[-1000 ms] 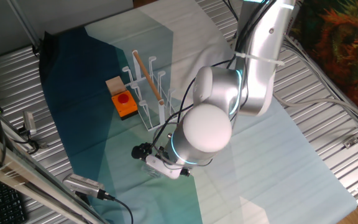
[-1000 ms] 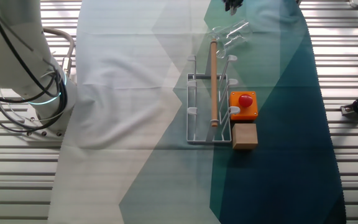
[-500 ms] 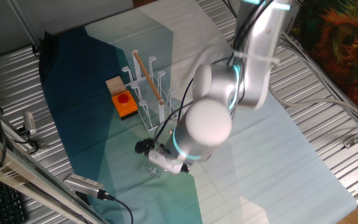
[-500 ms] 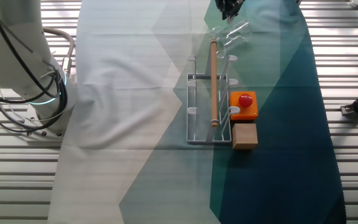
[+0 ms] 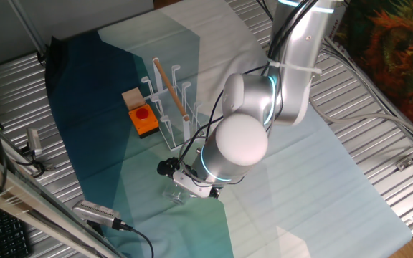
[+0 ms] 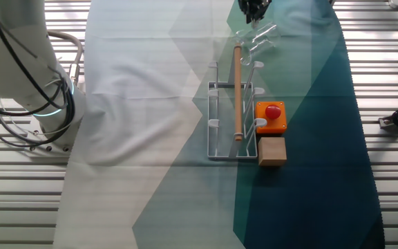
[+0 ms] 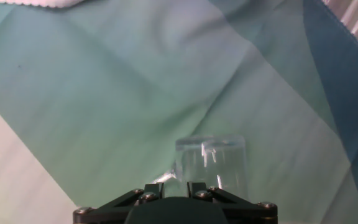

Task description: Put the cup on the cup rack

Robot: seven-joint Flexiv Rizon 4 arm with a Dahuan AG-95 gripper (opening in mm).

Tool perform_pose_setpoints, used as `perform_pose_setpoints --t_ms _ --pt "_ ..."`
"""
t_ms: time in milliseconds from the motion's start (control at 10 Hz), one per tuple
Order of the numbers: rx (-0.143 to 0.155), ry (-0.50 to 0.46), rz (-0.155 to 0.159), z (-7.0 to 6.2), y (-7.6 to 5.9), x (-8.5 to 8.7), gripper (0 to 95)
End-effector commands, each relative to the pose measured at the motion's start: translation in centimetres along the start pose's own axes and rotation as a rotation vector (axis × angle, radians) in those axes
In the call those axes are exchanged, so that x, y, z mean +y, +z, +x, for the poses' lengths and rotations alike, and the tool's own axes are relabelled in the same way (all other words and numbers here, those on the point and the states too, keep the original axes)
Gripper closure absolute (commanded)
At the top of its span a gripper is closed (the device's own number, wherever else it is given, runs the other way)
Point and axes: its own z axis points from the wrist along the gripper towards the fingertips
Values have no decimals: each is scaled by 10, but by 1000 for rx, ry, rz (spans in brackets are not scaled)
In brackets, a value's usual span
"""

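The clear glass cup (image 6: 258, 38) lies on its side on the cloth, just beyond the far end of the white cup rack (image 6: 230, 117). In one fixed view the cup (image 5: 176, 194) shows faintly under the hand, near the rack (image 5: 167, 107). My gripper (image 6: 254, 8) hangs right over the cup. In the hand view the cup (image 7: 211, 160) sits just ahead and slightly right of my gripper (image 7: 175, 186). The jaws stand a little apart with nothing between them.
A wooden dowel (image 6: 238, 90) lies along the top of the rack. An orange box with a red button (image 6: 271, 116) and a brown block (image 6: 271, 152) sit beside the rack. The robot base (image 6: 19, 69) stands at the left, and metal slats (image 6: 392, 173) border the cloth.
The hand has come down a little closer to the cup. The cup and the rack have not moved.
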Motion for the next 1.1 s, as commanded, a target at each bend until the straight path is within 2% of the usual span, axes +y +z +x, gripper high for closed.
perform_pose_setpoints --t_ms 100,600,700,1100 --pt "-7 -3 2 2 2 -1 760" --pt "-5 -2 14 0 10 3 760" --pt "-2 -2 29 -1 12 3 760" --pt "8 2 53 0 19 7 760"
